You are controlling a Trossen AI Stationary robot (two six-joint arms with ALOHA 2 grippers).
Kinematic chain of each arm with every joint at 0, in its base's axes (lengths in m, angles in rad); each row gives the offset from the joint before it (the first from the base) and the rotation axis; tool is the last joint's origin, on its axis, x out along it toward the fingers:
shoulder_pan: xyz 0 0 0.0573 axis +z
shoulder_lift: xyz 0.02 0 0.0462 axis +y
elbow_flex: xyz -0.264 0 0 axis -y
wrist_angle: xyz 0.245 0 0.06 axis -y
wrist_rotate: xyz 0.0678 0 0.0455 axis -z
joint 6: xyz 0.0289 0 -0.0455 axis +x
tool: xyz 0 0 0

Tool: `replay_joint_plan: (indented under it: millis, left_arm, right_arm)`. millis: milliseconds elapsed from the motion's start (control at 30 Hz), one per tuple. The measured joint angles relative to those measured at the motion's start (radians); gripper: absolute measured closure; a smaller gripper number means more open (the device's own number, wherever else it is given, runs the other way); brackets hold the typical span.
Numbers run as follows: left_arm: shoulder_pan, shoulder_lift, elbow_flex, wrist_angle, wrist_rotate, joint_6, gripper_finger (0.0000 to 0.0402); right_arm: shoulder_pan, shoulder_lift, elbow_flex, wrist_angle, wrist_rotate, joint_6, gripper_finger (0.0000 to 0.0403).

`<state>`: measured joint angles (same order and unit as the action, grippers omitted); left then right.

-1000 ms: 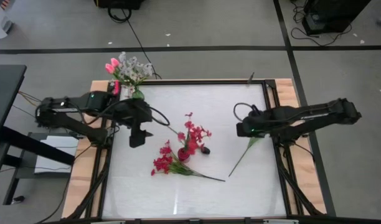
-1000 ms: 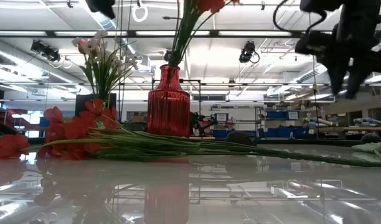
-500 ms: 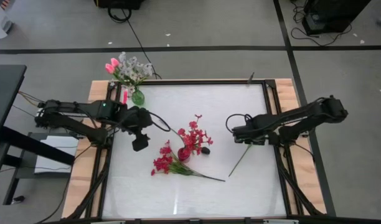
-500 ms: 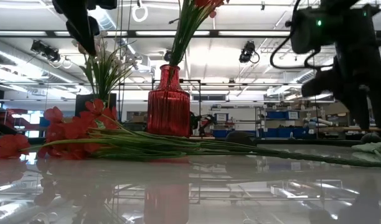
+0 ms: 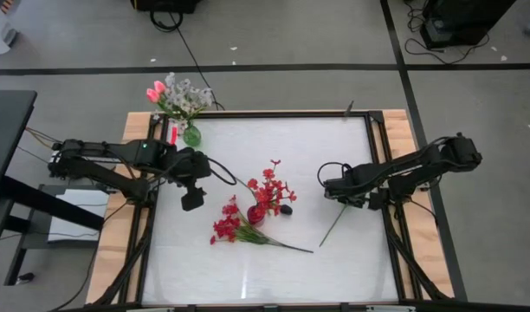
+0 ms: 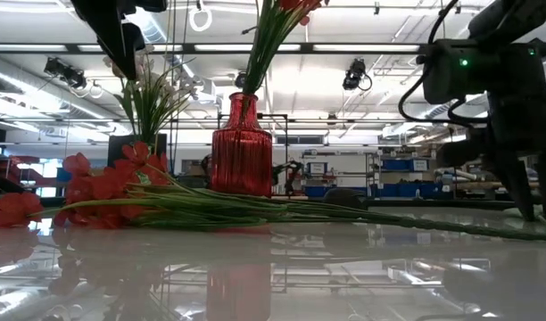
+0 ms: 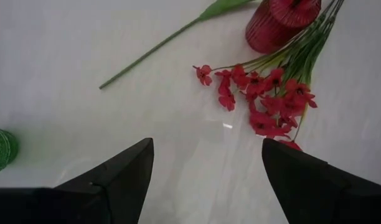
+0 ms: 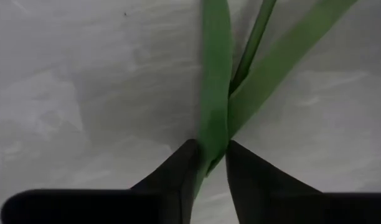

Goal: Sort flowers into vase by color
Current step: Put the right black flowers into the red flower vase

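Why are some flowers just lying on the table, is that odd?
A bunch of red flowers lies flat beside the red vase rather than in it. The right gripper is pinching a lone green stem lying on the table.

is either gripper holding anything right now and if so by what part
The right gripper is pinched on the green flower lying on the table, gripping its leaves. The left gripper is open and holds nothing.

Grey floor (image 5: 291, 43) with black tape lines, ceiling strip lights (image 6: 362, 49), blue bins (image 6: 398, 165)
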<state>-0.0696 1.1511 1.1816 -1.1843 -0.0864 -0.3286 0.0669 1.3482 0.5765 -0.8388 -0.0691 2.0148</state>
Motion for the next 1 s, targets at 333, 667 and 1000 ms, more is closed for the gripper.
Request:
replay_joint_plan:
  millis: [333,667,1000]
  left_arm:
    - [0.000,-0.005,0.000,-0.071,0.000,0.000,0.0098]
    - [0.000,-0.085,0.000,-0.097,0.000,-0.027,0.0098]
    - [0.012,-0.131,0.000,0.252,-0.103,-0.060,0.0098]
  right_arm:
    - [0.003,-0.005,0.000,0.017,0.020,0.003,0.0393]
    - [0.026,-0.029,0.044,0.074,0.114,-0.011,0.0392]
    - [0.005,-0.110,0.168,0.217,0.429,-0.486,0.0393]
